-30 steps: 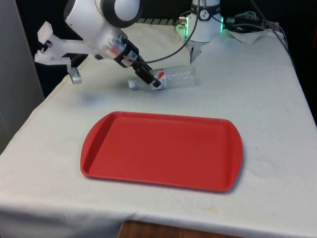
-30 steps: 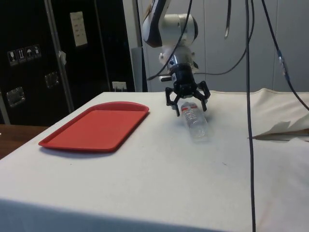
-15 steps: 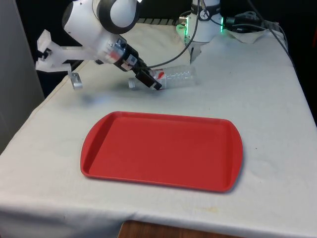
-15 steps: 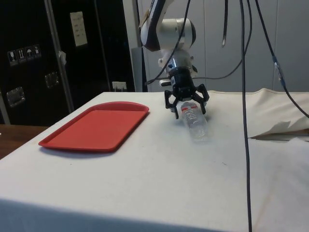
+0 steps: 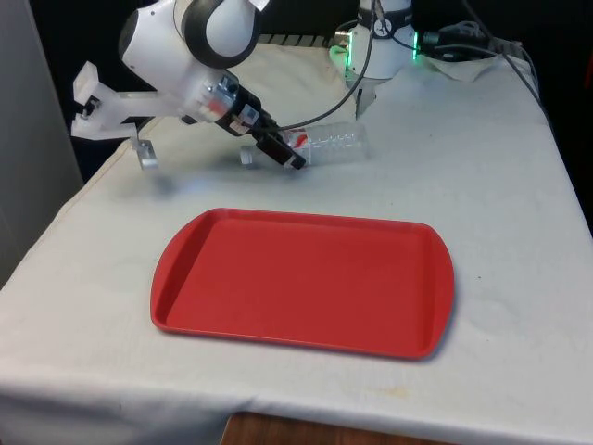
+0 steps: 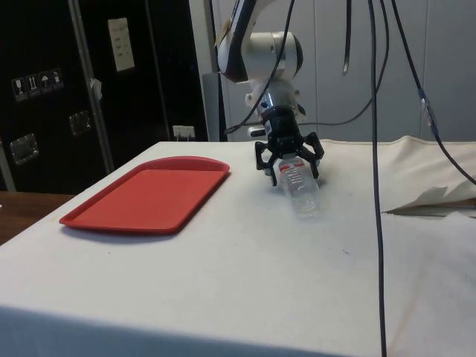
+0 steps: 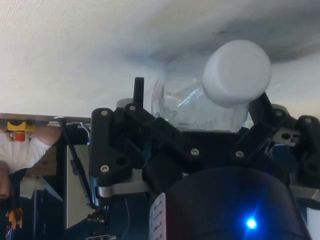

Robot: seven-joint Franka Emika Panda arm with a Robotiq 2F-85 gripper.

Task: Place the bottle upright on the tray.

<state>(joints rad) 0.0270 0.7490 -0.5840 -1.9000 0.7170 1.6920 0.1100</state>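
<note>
Since the earlier frame the gripper (image 6: pixel 288 165) has settled slightly lower over the bottle's cap end; bottle and tray are unmoved. The bottle (image 5: pixel 329 144) lies on its side on the table (image 5: pixel 500 185) near its far edge, beyond the red tray (image 5: pixel 301 278). Its long axis runs along that far edge, white cap (image 7: pixel 236 72) towards the front view's left. Jaws stand spread, straddling the neck, not clenched.
</note>
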